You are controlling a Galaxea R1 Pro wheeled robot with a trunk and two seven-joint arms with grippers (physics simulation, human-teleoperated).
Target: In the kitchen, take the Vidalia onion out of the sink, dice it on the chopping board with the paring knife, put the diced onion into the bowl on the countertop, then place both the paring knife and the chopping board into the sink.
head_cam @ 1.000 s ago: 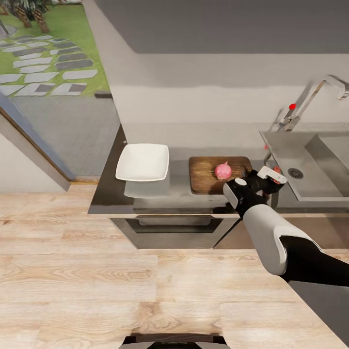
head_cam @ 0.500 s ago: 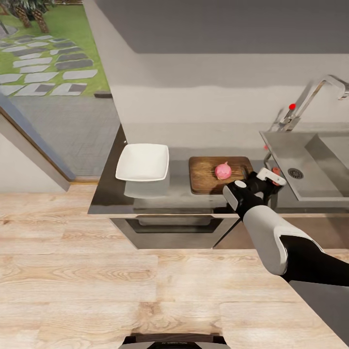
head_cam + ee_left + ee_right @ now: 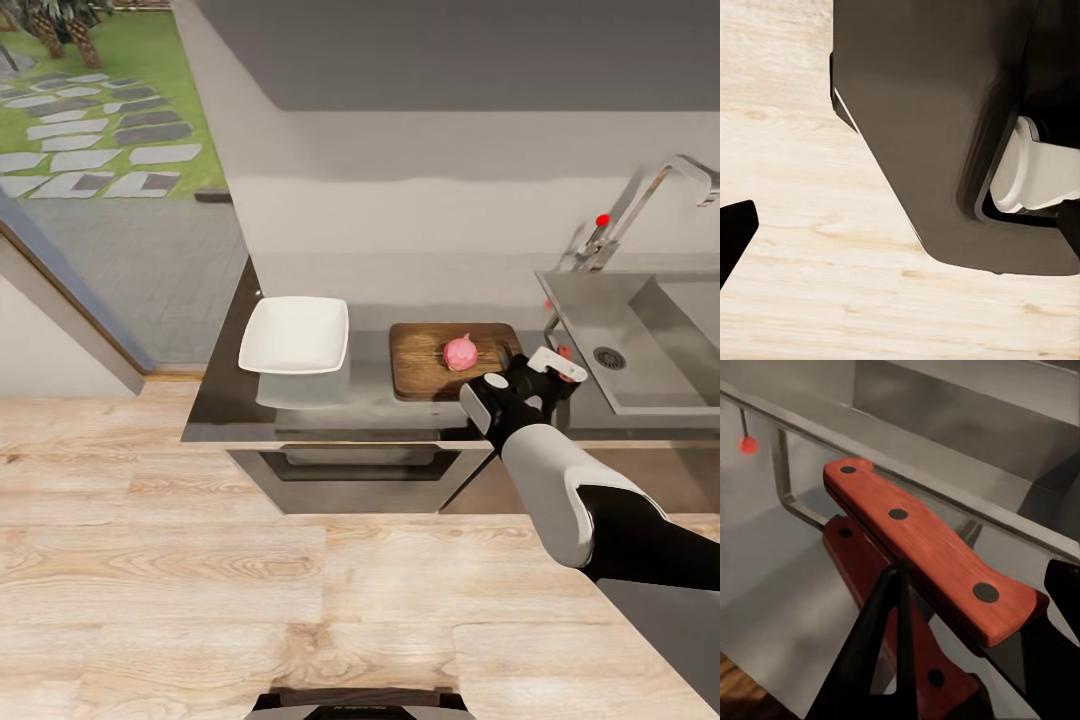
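onion: one pinkish-red Vidalia onion (image 3: pixel 460 352), round, whole, on the brown chopping board (image 3: pixel 425 360) | knife: one red-handled paring knife (image 3: pixel 934 547), three rivets, between right gripper (image 3: pixel 545 372) fingers, grip unclear | bowl: one white bowl (image 3: pixel 295 335) left of board

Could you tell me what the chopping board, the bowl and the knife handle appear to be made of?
The chopping board looks like brown wood, with visible grain. The bowl looks like glossy white ceramic, though plastic is possible. The paring knife handle looks like matte red wood or plastic, with dark rivets.
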